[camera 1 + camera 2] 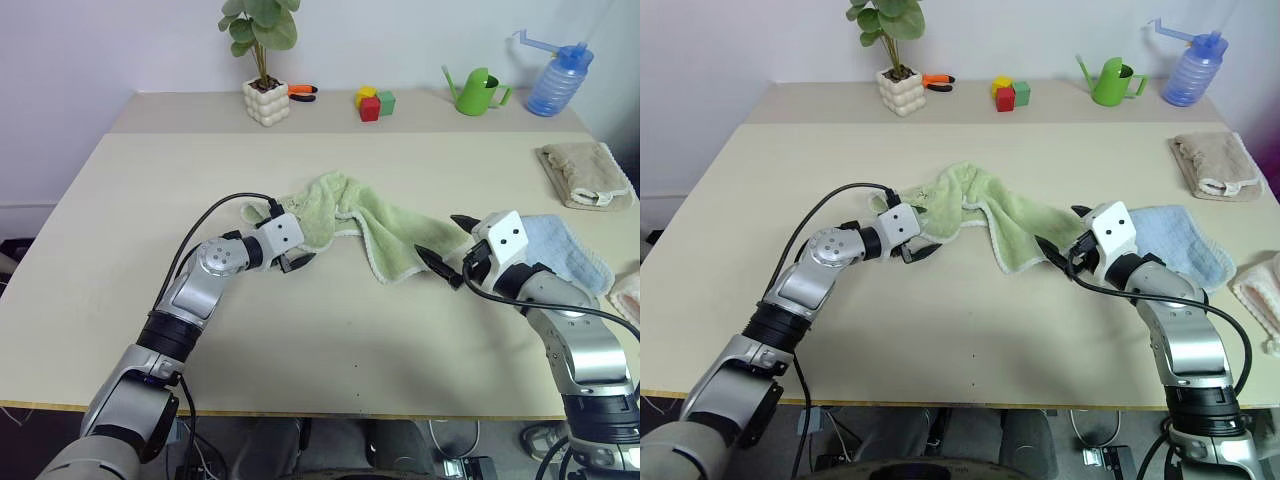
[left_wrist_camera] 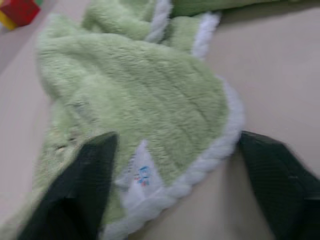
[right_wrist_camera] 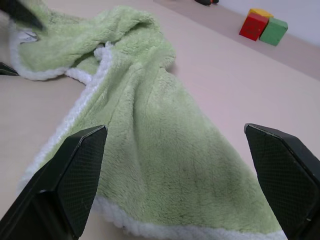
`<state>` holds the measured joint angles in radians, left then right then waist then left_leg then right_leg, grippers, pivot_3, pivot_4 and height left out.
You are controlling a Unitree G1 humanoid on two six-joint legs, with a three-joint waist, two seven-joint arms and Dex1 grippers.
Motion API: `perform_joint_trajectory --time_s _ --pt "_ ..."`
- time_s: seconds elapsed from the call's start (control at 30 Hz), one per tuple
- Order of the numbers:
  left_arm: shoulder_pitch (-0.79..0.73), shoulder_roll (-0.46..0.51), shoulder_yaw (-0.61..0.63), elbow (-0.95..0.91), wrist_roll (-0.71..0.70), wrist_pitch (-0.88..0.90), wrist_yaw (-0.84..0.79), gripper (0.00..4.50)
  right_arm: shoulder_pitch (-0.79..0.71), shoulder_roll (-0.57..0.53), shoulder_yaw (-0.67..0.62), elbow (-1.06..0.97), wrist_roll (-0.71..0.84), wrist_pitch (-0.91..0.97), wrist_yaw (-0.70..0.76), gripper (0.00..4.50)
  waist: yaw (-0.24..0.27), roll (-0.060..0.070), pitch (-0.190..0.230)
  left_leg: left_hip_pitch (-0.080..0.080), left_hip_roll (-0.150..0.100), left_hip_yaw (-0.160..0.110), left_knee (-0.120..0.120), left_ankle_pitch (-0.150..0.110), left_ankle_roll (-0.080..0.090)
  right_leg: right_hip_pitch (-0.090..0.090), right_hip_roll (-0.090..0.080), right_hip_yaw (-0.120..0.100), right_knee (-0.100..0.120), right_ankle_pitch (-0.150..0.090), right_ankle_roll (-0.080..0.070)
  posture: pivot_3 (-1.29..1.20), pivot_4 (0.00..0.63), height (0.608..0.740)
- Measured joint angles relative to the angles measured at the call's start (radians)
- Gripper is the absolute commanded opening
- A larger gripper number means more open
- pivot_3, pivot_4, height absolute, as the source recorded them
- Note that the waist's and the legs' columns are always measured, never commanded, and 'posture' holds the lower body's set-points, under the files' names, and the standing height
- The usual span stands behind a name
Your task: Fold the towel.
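The left claw [image 2: 165,190] is at one end of the green towel [image 1: 372,225]. Its two black fingers [image 2: 87,185] sit on each side of the towel's white edge, with a gap showing, so it is not pinching yet. The right claw [image 3: 175,175] is wide open at the other end, holding nothing, with the cloth between its fingers.

The towel lies crumpled in the middle of the worktop [image 1: 330,340], twisted in a wavy line from one claw to the other. It is not folded at all.

I think this is the grabbing step. Next, each claw needs to squeeze its end tight, and then the towel should be pulled out flat before any folding.

Now count. There are four towels: one green, one light blue [image 1: 570,250] beside the right arm, one pale pink at the right edge, and one beige [image 1: 585,175] farther back. Along the back there is one plant pot [image 1: 266,100], one green watering can [image 1: 480,92], one blue spray bottle [image 1: 560,80], and three toy blocks [image 1: 374,102].
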<state>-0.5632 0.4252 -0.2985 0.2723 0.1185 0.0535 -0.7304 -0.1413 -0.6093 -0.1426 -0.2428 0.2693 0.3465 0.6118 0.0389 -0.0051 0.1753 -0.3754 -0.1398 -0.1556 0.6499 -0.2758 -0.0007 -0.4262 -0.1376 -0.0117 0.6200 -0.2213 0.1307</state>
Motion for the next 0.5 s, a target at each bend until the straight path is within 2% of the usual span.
perform_joint_trajectory --time_s 0.13,0.3,0.4,0.5 --pt "0.024 -0.001 0.001 -0.004 -0.012 -0.006 -0.012 0.05 -0.006 -0.014 0.000 -0.033 0.009 0.030 0.013 4.50 -0.003 0.000 0.000 0.000 0.001 0.000 0.000 0.000 0.000 0.000 0.001 0.000 0.000 0.000 -0.001 0.00 0.150 0.730" --pt "0.053 -0.006 0.052 -0.010 -0.033 -0.008 0.023 0.05 -0.035 -0.034 0.022 -0.077 0.019 0.071 0.044 4.50 -0.003 0.000 0.000 0.000 0.001 0.001 0.000 0.000 0.000 -0.001 0.001 0.001 0.000 0.000 -0.001 0.00 0.150 0.730" --pt "0.063 -0.047 0.167 -0.067 -0.133 0.048 0.071 0.05 -0.039 -0.044 0.064 -0.138 0.030 0.113 0.073 4.50 -0.001 -0.001 0.000 -0.001 0.002 0.001 0.000 0.000 0.000 -0.001 0.001 0.001 -0.001 0.001 -0.001 0.00 0.150 0.730" --pt "0.067 -0.054 0.274 -0.159 -0.219 0.096 0.104 0.05 -0.034 -0.101 0.156 -0.205 -0.003 0.121 0.115 4.50 -0.003 -0.001 0.000 -0.001 0.002 0.001 0.000 0.000 0.000 -0.001 0.001 0.001 -0.001 0.001 -0.001 0.00 0.150 0.730"
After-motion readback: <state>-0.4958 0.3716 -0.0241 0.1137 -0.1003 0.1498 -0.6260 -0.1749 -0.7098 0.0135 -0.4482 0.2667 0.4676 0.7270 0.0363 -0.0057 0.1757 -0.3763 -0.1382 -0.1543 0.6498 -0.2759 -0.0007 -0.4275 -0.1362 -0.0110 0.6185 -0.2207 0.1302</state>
